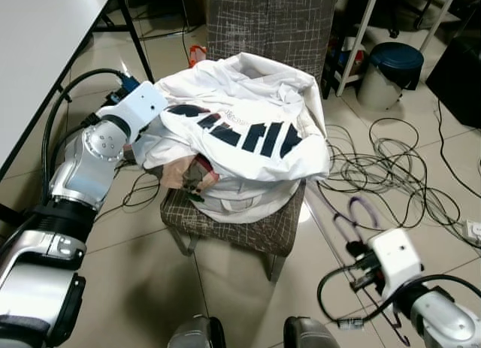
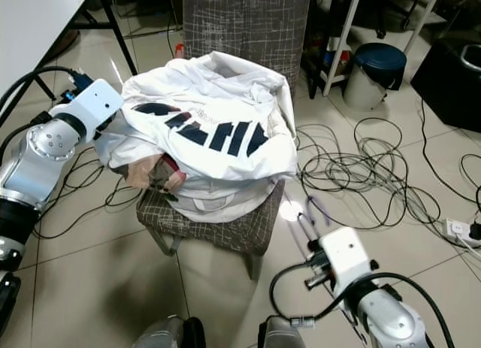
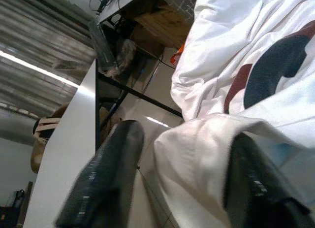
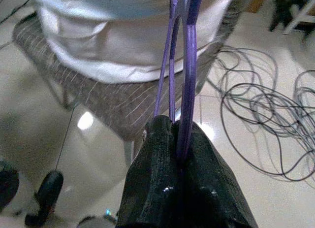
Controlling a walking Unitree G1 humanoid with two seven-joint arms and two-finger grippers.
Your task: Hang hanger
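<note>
Two grippers working: right gripper [image 4: 179, 154] clamping purple hanger [image 4: 184, 65] at lower right, keeping it ready, left gripper [image 3: 184, 176] spreading apart around white shirt [image 1: 240, 130] on chair [image 1: 233, 220], center frame.

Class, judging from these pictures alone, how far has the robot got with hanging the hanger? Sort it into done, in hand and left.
Done: the right hand is shut on the purple hanger, held low beside the chair.
In hand: the left hand is open around a fold of the white shirt heaped on the chair.
Left: the shirt is not on the hanger, and the hanger hangs on nothing yet.
</note>
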